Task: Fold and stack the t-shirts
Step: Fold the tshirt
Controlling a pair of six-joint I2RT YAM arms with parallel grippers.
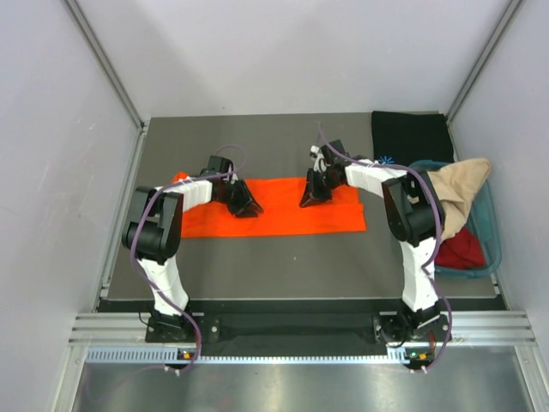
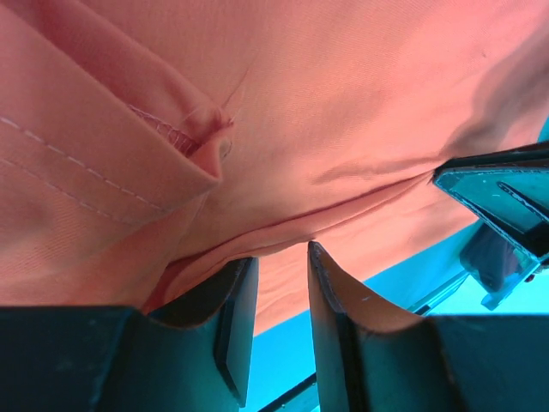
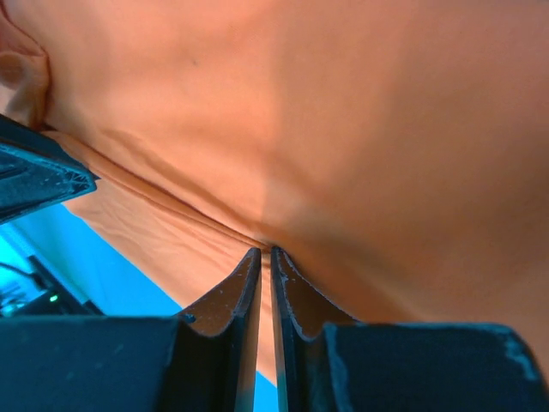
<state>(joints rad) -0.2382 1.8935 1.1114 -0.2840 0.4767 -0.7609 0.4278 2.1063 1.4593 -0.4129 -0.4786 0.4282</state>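
The orange t-shirt (image 1: 283,219) lies folded into a strip, long axis left to right, directly under both sets of fingers. Both arms reach forward, wrists pitched down onto its far half. My right gripper (image 1: 310,196) is nearly closed, pinching a fold. My left gripper (image 1: 247,204) stands a little apart with cloth in the gap; I cannot tell if it grips.

- The orange shirt (image 1: 283,210) is cut off by both wrist views' edges, and the left arm (image 1: 193,190) hides part of it.
- The dark red shirt (image 1: 461,249) lies partly under the beige shirt (image 1: 463,184).
- The mark (image 1: 388,159) on the black shirt (image 1: 410,133) is too small to tell.
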